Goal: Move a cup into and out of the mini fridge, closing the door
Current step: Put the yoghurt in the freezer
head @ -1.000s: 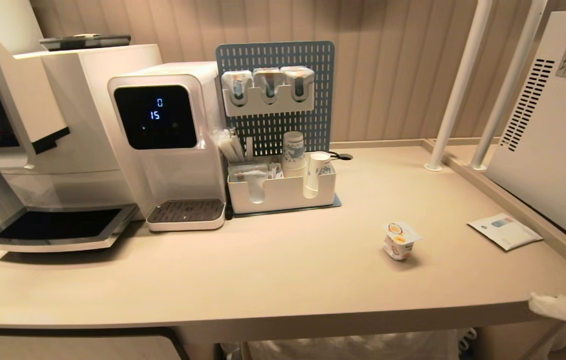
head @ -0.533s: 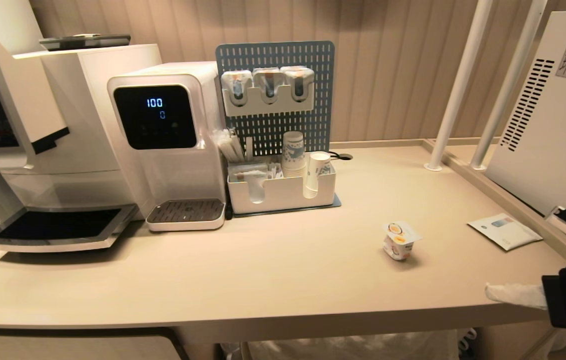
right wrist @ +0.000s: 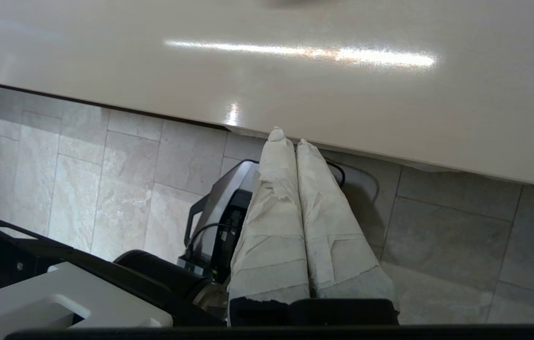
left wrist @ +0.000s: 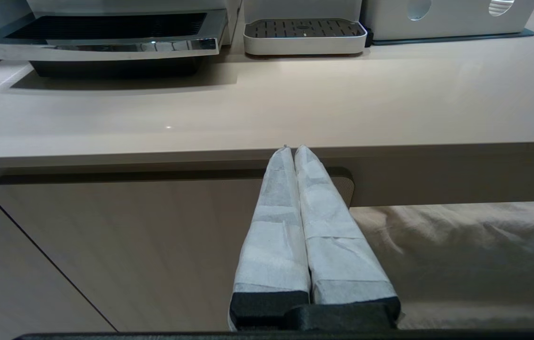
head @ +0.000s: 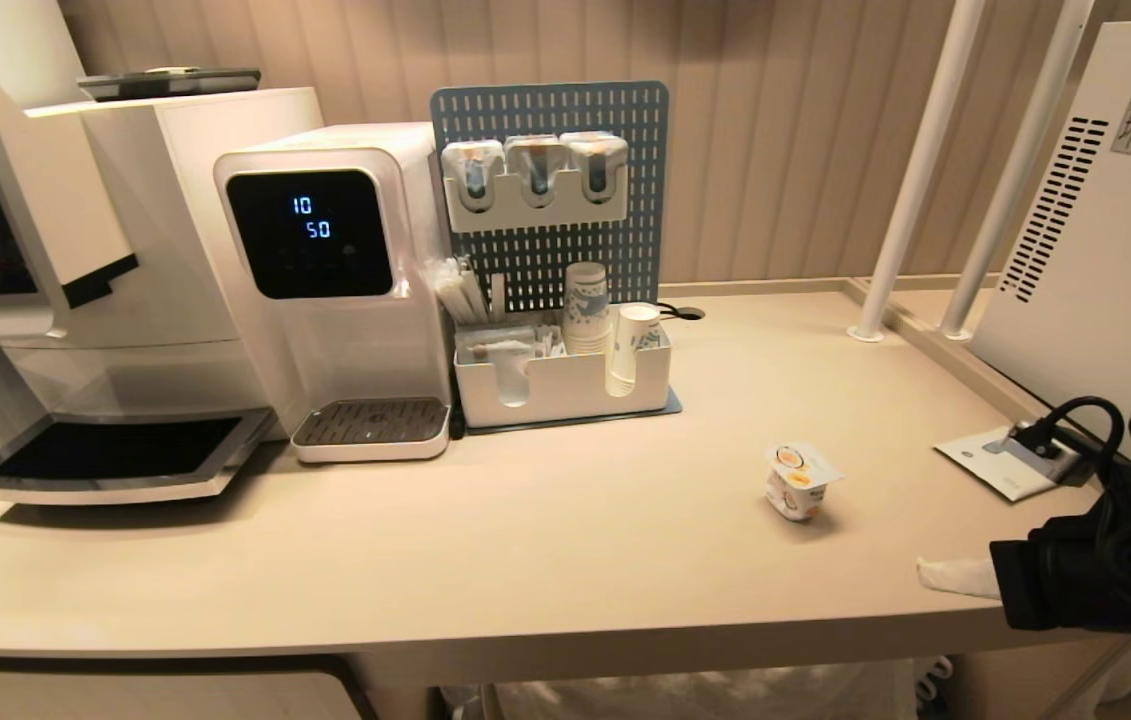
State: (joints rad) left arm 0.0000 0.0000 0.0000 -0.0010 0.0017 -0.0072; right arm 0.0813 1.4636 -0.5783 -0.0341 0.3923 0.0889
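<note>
white plastic and squat, the cup [head: 799,482] with orange fruit marks and a square foil lid stands upright on the beige counter [head: 545,540], well out in the open toward its right half, touching nothing. the mini fridge [head: 1105,260], a white box with black side vent slots and a warning sticker, sits on the raised ledge at the far right; only its side panel shows, so the door and the shelves cannot be seen from here.

the right gripper [head: 930,573], its fingers wrapped in white tape, reaches in at the counter's front edge from the right, near the cup but apart from it. in the right wrist view its fingers [right wrist: 271,212] are pressed together with nothing between them. the left gripper [left wrist: 293,150] is parked low in front of the cabinet below the counter edge, likewise clenched on nothing.

judging from this, the task is at its very start: the cup is ungrasped on the counter, and nothing yet shows it going into the fridge. left to do: release the right jaws, close on the cup, carry it in and out, and shut the door.

a flat white packet [head: 1000,462] lies on the counter just before the ledge.
</note>
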